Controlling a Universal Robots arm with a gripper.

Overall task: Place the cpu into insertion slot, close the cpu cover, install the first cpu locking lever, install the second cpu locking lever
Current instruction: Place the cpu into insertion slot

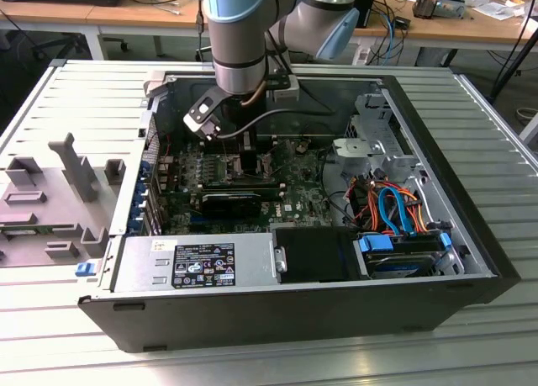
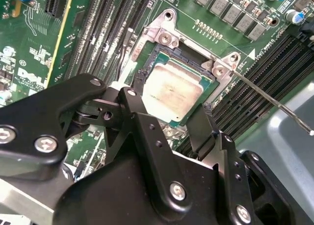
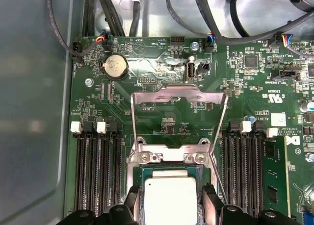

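— Silver-grey top, green rim: item one, the cpu (image 2: 172,93); location?
— In the slot (image 2: 186,58), mid-way across the green board (image 3: 157,68); it sits within the slot's dark frame; whether it is fully seated, cannot tell.
— Item two, the tool (image 2: 167,107)?
— Black; two fingers (image 2: 131,95), parted wider than the chip; one stands on each side of the cpu with a gap, not gripping it; in the exterior view it hangs from the arm (image 1: 239,33) inside the case (image 1: 294,314), low over the board.
— Item three, the cover (image 3: 179,91)?
— Silver frame with a large square cut-out; open, standing up from its hinge just beside the slot, clear of the cpu; the board shows through the cut-out.
— Levers?
— One thin silver lever (image 2: 270,101); raised off the board, running from a corner of the slot out over the memory slots (image 2: 265,73).
— Sundries?
— Memory slots in banks on both sides of the slot; coin cell (image 3: 114,66) beyond the cover; case lying open on the ribbed metal desk (image 1: 50,108); grey fixtures (image 1: 76,163) on the desk at the exterior view's left, apart from the case.
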